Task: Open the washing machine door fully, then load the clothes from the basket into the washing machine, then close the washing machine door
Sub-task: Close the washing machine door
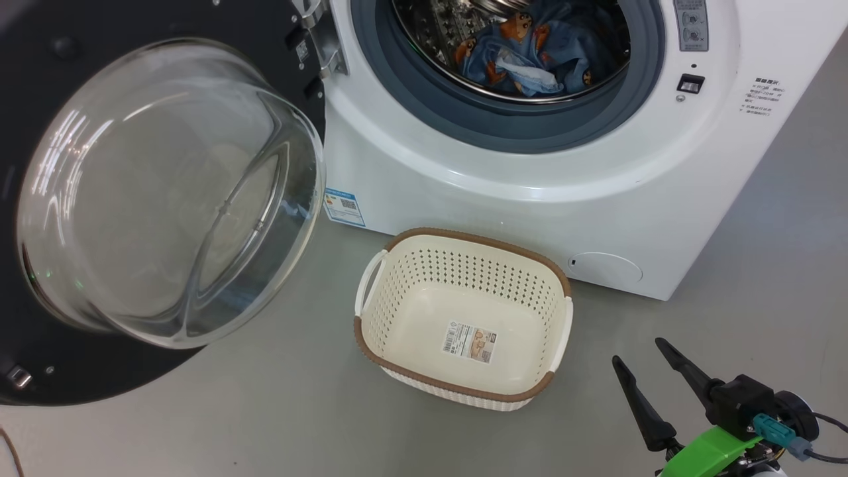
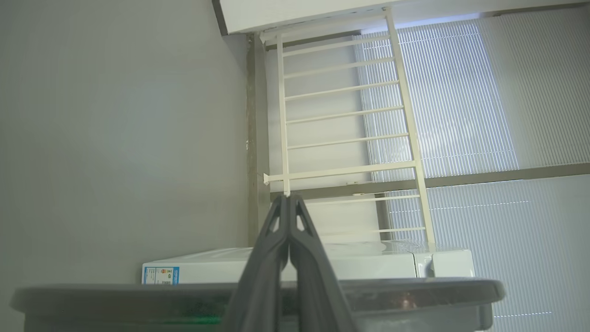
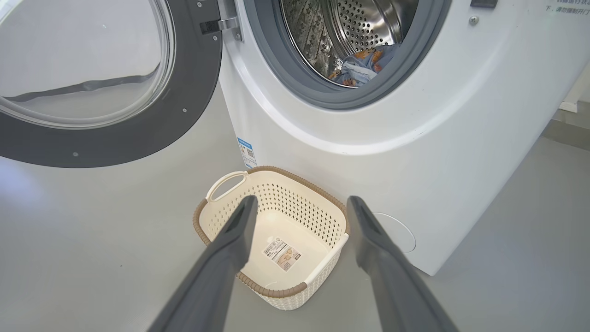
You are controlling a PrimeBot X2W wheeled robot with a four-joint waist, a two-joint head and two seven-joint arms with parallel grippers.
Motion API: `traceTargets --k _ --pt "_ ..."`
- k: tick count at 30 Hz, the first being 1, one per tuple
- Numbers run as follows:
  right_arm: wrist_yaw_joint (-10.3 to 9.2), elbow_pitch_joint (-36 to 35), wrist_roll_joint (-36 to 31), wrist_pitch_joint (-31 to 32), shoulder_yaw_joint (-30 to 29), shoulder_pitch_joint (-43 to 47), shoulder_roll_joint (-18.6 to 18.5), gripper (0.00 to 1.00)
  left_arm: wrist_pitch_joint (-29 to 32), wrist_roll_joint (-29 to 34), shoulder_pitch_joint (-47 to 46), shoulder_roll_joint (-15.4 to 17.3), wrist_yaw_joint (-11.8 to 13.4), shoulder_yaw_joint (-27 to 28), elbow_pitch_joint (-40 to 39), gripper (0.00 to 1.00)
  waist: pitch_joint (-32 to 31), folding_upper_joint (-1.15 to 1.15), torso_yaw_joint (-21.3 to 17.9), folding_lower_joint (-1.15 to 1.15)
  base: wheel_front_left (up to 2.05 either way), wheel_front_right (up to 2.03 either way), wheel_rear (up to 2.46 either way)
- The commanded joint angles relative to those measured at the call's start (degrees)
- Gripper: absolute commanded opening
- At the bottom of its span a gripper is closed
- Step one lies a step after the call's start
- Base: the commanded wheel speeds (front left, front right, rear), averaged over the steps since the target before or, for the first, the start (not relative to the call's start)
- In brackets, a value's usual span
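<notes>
The basket [image 1: 424, 278] sits bare on the floor just in front of the washing machine [image 1: 530, 212], and the clothes [image 1: 530, 53] lie inside the drum, so judging by this only the closing is left. The door [image 1: 172, 192] stands swung wide to the left. The left gripper [image 2: 289, 199] has its fingers pressed together with nothing between them, and they point across the door's dark edge; whether they touch it I cannot tell. A push from those thin closed tips could skid on the glossy rim or land on the glass bowl instead, leaving the door turned only partway. A push that is too soft may bring the door to the seal without latching. The clothes rest low and near the front of the drum, close to the grey seal, so a loose fold could get pinched. The right gripper [image 1: 637, 351] hangs low, right of the basket, fingers spread wide and empty, apparently out of the door's path.
</notes>
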Motion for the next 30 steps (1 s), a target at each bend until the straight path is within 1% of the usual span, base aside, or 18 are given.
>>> traceTargets --k 1,9,14,20,24,30 --pt "0.09 -1.0 0.0 -0.7 1.7 -0.5 -0.7 1.0 0.7 -0.6 1.0 3.0 -0.6 0.9 -1.9 0.0 -0.2 0.0 0.1 0.0 0.0 0.0 0.0" --pt "0.09 -0.9 0.4 -0.7 2.6 -0.5 -1.2 1.0 2.8 0.2 2.6 2.4 -0.6 -0.7 -3.7 0.0 -0.8 0.0 -0.3 0.0 0.0 0.0 0.0" --pt "0.09 -1.2 0.5 -0.7 2.6 -0.3 -1.8 1.0 4.1 -0.4 2.5 2.0 -0.6 -1.1 -4.3 0.0 -0.4 0.0 -0.7 0.0 0.0 0.0 0.0" --pt "0.09 -1.2 0.5 -0.7 2.3 -0.3 -1.9 1.0 8.5 -2.3 2.9 1.3 -0.6 -1.2 -4.8 0.0 0.0 0.0 -1.2 0.0 0.0 0.0 0.0" --pt "0.09 -1.3 0.4 -0.7 2.0 -0.2 -1.9 1.0 10.7 -3.1 2.9 0.7 -0.6 -1.2 -5.1 0.0 0.2 0.0 -1.1 0.0 0.0 0.0 0.0" --pt "0.09 -1.3 0.3 -0.7 1.5 -0.3 -1.3 1.0 15.7 -4.1 3.9 -0.5 -0.6 -2.0 -5.8 0.0 0.1 0.0 -0.8 0.0 0.0 0.0 0.0"
